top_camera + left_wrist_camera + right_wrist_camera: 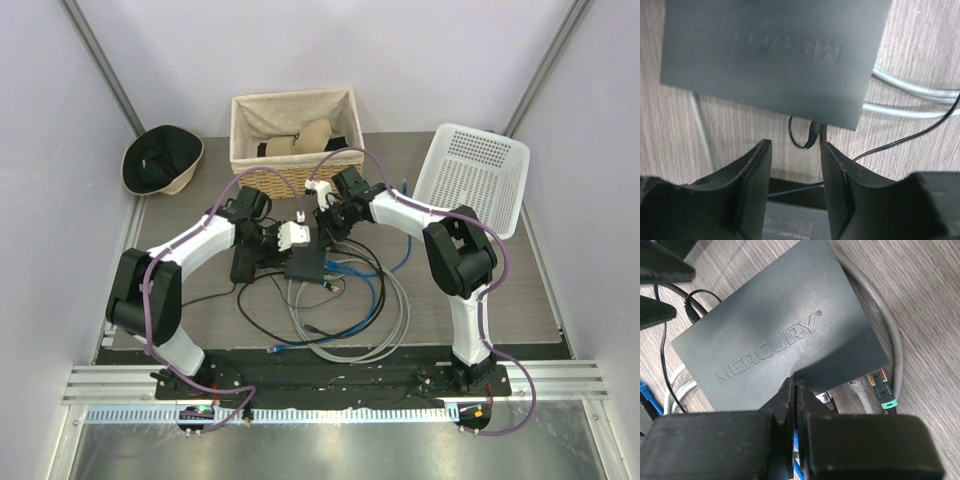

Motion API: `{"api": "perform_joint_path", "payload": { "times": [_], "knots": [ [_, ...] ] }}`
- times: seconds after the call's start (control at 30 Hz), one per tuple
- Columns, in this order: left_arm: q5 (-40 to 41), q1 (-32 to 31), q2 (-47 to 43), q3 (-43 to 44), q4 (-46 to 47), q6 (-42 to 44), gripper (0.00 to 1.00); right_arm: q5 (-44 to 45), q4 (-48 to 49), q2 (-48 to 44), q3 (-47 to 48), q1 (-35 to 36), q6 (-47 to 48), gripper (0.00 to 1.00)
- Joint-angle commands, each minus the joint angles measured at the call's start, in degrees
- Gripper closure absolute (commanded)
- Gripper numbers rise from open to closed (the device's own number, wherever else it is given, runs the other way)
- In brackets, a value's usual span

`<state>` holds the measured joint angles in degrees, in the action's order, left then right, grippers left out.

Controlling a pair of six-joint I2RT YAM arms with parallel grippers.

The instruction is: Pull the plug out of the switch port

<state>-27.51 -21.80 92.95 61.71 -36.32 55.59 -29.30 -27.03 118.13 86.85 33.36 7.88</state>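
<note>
The switch (305,262) is a flat matte black box marked MERCURY, seen in the left wrist view (770,55) and the right wrist view (775,340). A thin black plug (814,136) sits in the port on its narrow edge, with its cord looping beside it; it also shows in the right wrist view (690,310). My left gripper (795,145) is open, its tips just short of the plug, which lies by the right finger (837,170). My right gripper (794,382) is shut, its tips at the switch's opposite edge.
The black power brick (790,225) lies under my left gripper. Grey, blue and black cables (340,310) coil in front of the switch, and loose connectors (875,390) lie by its edge. A wicker basket (295,140), a white basket (470,175) and a hat (162,160) stand behind.
</note>
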Motion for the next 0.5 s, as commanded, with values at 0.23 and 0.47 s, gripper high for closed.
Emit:
{"api": "perform_joint_path", "payload": {
  "times": [0.23,0.47],
  "knots": [
    [-1.1,-3.3,2.5,1.7,0.5,2.7,0.57,0.3,-3.2,0.6,-2.2,0.4,1.5,0.99],
    [-0.5,-3.4,3.0,1.2,0.1,3.9,0.66,0.4,-3.0,-0.2,-2.9,0.4,1.4,0.99]
  ]
}}
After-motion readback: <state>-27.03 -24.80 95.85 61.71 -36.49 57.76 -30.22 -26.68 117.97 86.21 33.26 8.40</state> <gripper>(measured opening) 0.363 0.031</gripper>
